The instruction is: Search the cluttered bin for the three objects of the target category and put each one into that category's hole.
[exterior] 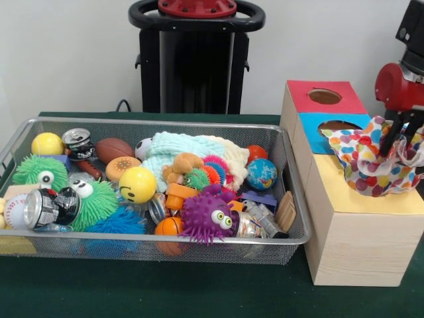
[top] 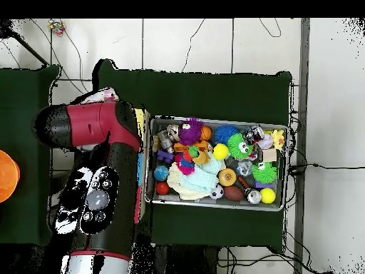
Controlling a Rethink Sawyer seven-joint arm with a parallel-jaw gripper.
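My gripper hangs at the right over the yellow top of the wooden box, shut on a white cloth with coloured dots that bunches down onto that top. The box's red section has a round hole and the blue section another hole; the cloth hides any hole in the yellow section. A pale blue and cream knitted cloth lies in the mesh bin. From overhead, my arm covers the box, and only a bit of dotted cloth shows.
The bin is packed with toys: a yellow smiley ball, a purple spiky creature, a green fuzzy creature, a crushed can, a globe ball, a toy football. An orange object shows at the overhead view's left edge.
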